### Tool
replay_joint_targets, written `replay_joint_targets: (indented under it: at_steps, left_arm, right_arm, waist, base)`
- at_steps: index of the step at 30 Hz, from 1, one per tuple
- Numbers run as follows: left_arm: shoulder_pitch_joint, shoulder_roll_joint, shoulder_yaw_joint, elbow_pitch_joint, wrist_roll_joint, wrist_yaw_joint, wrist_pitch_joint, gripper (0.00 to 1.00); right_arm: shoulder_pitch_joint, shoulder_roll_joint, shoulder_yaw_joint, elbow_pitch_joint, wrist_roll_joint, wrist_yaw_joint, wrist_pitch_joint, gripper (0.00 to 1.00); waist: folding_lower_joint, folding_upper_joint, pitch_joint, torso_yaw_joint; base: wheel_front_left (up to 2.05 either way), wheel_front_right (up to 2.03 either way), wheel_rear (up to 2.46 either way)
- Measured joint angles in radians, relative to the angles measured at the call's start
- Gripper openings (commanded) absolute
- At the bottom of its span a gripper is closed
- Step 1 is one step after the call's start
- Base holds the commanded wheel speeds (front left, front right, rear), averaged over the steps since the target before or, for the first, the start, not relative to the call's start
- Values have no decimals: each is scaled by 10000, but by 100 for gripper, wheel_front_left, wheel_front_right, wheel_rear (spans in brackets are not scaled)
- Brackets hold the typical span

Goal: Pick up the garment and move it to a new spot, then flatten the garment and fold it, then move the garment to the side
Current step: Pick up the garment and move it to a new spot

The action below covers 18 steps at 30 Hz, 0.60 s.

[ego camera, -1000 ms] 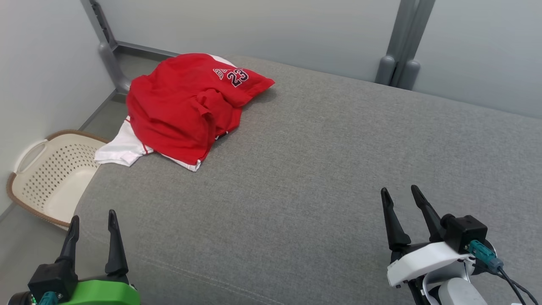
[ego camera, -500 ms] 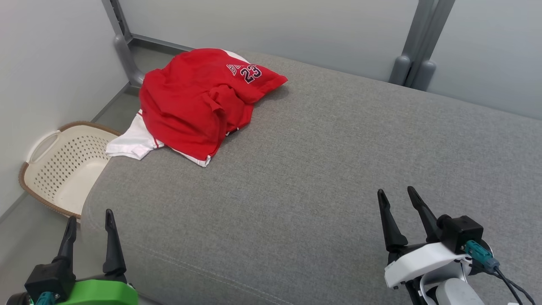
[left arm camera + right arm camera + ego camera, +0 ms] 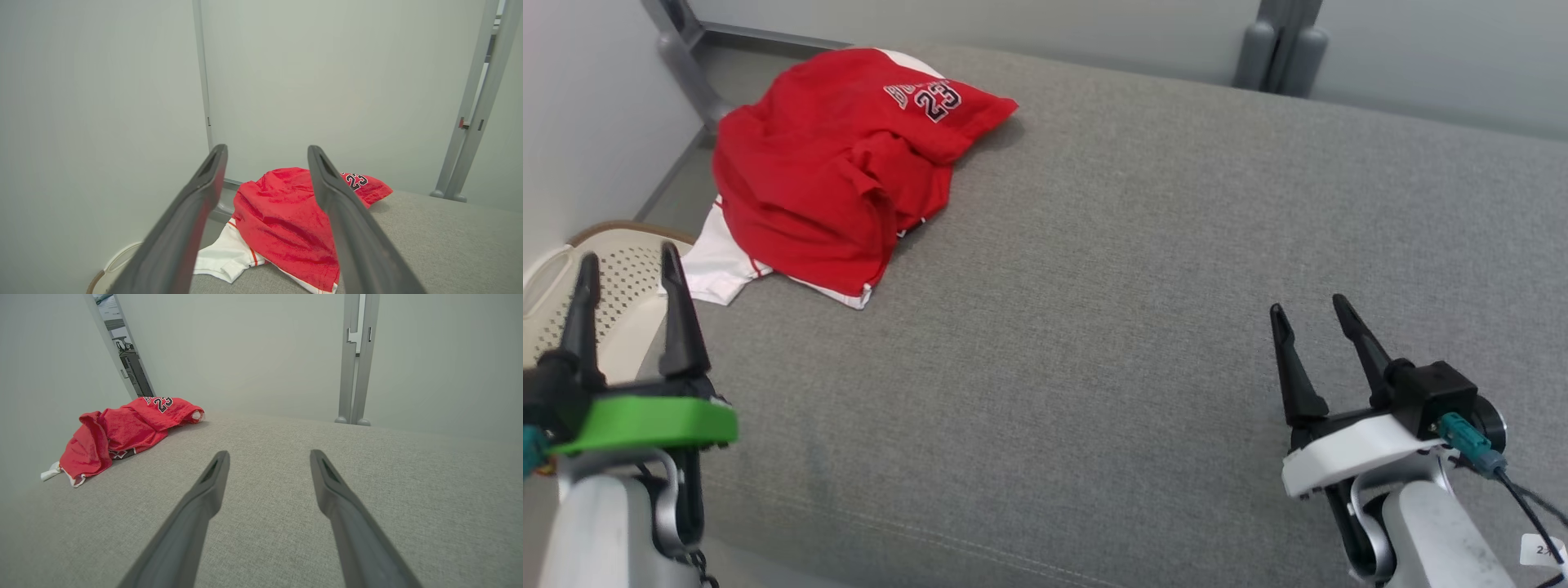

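Observation:
A crumpled red garment [image 3: 833, 171] with white trim and the number 23 lies bunched at the far left corner of the grey padded surface [image 3: 1135, 286]. From the left wrist view the garment [image 3: 286, 220] sits ahead between the fingers, some way off. In the right wrist view the garment [image 3: 118, 433] lies far off to the left. My left gripper [image 3: 629, 261] is open at the lower left, near the surface's left edge, short of the garment. At the lower right my right gripper [image 3: 1311, 306] is open above bare fabric. Neither holds anything.
A cream perforated laundry basket [image 3: 621, 278] with a brown rim stands on the floor beside the surface's left edge, behind my left gripper. Grey walls close the back and left. Grey metal posts [image 3: 1278, 45] stand at the back.
The head camera has shifted, so the whole scene sits differently. My left gripper has risen in view and now stands in front of the basket. The garment lies as before.

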Motion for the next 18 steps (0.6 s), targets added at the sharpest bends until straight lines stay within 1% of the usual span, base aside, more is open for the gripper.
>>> replay_joint_targets:
  at_steps: [8, 13, 18]
  left_arm:
    - [-2736, 823, 299, 731, -238, -305, -23, 100]
    - [-4416, 1490, 435, 1471, -454, -477, -31, 100]
    - [-5539, 2090, 403, 2307, -566, -570, -4, 100]
  right_arm:
    - [-682, -385, -510, -907, -487, 4, 245, 100]
    - [-877, -483, -995, -1544, -669, 4, 270, 100]
    - [-971, -485, -1417, -2036, -836, 6, 284, 100]
  waist:
    - [0, 0, 1290, -811]
    - [1, 0, 2167, -1421]
    - [1, 0, 2916, -2077]
  base:
    - [0, 0, 0]
    - [0, 0, 0]
    - [0, 0, 0]
